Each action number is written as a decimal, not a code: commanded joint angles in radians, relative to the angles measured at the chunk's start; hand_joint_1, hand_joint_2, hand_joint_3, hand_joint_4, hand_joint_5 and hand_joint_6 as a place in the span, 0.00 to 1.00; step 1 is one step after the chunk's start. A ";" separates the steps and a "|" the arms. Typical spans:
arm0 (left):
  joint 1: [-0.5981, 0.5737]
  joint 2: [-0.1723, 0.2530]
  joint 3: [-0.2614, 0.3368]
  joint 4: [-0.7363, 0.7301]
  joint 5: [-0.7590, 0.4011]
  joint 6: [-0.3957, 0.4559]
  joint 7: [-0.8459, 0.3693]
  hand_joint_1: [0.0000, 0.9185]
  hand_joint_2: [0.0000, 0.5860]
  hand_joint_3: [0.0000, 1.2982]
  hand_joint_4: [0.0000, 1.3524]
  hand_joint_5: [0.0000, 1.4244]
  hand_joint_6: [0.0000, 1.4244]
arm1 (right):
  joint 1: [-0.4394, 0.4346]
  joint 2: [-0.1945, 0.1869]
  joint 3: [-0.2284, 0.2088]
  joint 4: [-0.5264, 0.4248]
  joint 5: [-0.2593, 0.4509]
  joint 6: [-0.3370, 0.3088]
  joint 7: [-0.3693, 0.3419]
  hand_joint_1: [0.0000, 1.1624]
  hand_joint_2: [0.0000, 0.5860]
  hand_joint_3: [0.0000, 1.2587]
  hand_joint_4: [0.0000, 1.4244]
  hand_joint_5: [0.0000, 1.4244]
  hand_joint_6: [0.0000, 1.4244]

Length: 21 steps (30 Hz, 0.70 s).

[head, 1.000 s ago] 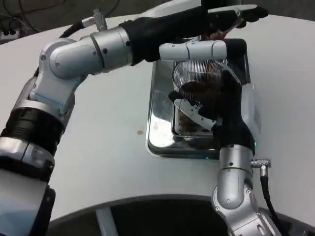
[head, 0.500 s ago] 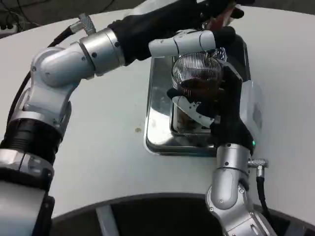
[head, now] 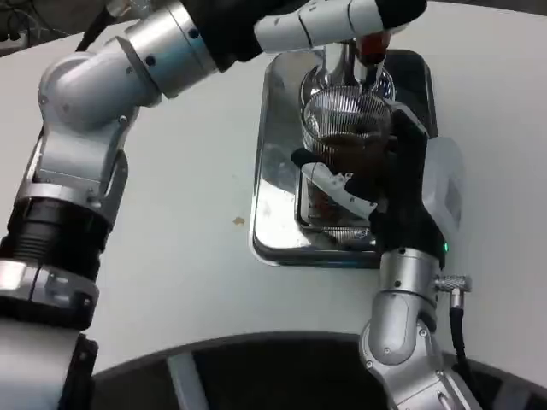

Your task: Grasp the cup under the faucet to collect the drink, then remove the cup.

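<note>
A ribbed clear cup with dark drink in its lower half stands under the chrome faucet over a shiny metal drip tray. My right hand grips the cup from the near right, with white fingers wrapped round its left side. My left arm reaches across from the left. The left hand lies stretched out over the faucet's top, just above a red knob. The picture's top edge cuts the hand off, so its grip is hidden.
The drip tray sits on a white round table, whose front edge curves near my body. A small brown spot marks the table left of the tray. My left forearm is to the left of the tray.
My left arm and hand have risen toward the picture's top edge, uncovering the faucet and its red knob. The cup stays in my right hand under the faucet. The view has shifted slightly.
</note>
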<state>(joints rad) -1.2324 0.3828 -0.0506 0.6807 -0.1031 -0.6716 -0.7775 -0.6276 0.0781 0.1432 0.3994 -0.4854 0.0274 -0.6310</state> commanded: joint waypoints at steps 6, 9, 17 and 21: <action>0.053 0.029 0.026 -0.148 -0.055 0.047 -0.022 0.00 0.15 0.03 0.06 0.12 0.11 | 0.074 0.016 0.004 -0.020 -0.007 0.059 0.002 0.85 0.41 0.39 0.41 0.49 0.47; 0.069 0.037 0.032 -0.188 -0.066 0.067 -0.024 0.00 0.15 0.04 0.06 0.13 0.11 | 0.079 0.019 0.005 -0.031 -0.011 0.062 0.000 0.85 0.41 0.40 0.42 0.50 0.49; 0.130 0.068 0.061 -0.295 -0.090 0.113 -0.021 0.00 0.16 0.04 0.07 0.13 0.11 | 0.096 0.023 0.003 -0.067 -0.024 0.062 -0.010 0.86 0.38 0.43 0.45 0.55 0.56; 0.168 0.082 0.077 -0.339 -0.101 0.137 -0.012 0.00 0.17 0.05 0.07 0.13 0.11 | 0.106 0.023 0.002 -0.090 -0.029 0.060 -0.012 0.87 0.35 0.45 0.47 0.58 0.60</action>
<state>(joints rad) -1.0992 0.4419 0.0119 0.3747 -0.1890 -0.5482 -0.7902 -0.5714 0.0875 0.1451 0.3101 -0.5189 0.0594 -0.6408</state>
